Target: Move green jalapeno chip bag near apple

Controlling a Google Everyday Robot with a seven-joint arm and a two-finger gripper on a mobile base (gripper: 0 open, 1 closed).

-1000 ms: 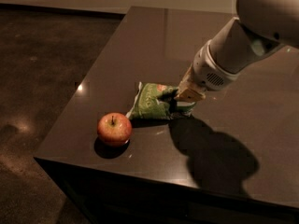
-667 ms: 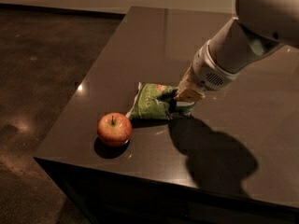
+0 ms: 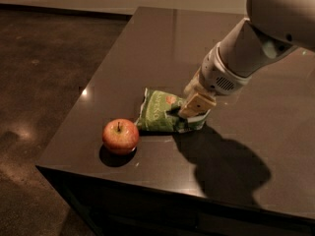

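Jaws: opening to let go of the right end of the green jalapeno chip bag (image 3: 160, 113).
Fingers (image 3: 197, 104): 1 tan, flat-faced finger shows plainly, slanting down and to the left onto the bag. The other is partly hidden behind it, and shows as a blurred tan shape above the bag.
Gripper (image 3: 189, 113): low over the table, near the middle of its front half, tilted so that it reaches the bag from the upper right.
Bag: lies on the table with its length running left to right. Its left part is flat and its right end is crumpled by the jaws. White lettering and a reddish-orange spot face up.
Apple (image 3: 120, 135): red with yellowish patches, stem up. It stands on the table to the left of the bag and a little nearer the front edge.
Bag and apple: the bag's lower left corner is just beside the apple's upper right side. Whether they touch cannot be told.
Arm (image 3: 236, 58): a thick pale wrist with a vented collar, rising up and to the right to a large rounded shell at the top right corner.
Shadow (image 3: 221, 161): a broad dark patch on the table, to the right of the bag and in front of the arm.
Table (image 3: 162, 48): a dark, glossy top with 1 small glint of light near its left edge.
Floor (image 3: 44, 73): dark mottled stone to the left of the table.
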